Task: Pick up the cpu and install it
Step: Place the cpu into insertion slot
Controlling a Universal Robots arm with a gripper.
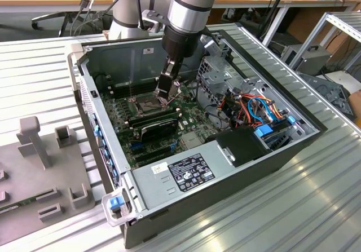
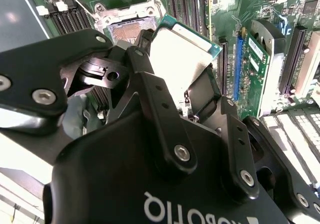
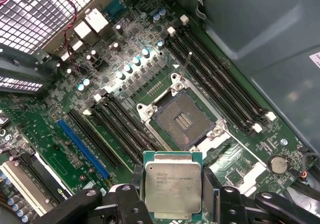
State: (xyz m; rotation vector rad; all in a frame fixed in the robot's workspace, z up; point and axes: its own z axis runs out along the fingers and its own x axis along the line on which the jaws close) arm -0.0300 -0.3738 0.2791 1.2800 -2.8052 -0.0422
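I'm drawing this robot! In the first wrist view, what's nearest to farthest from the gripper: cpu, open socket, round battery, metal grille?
From the gripper:
1. The cpu: held in its grip.
2. The open socket: on the green board, just past the cpu.
3. The round battery: near the board's edge.
4. The metal grille: at the case wall.

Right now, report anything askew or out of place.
The cpu, gripped by the claw, looks turned against the open socket: their edges don't line up. Nothing else stands out.
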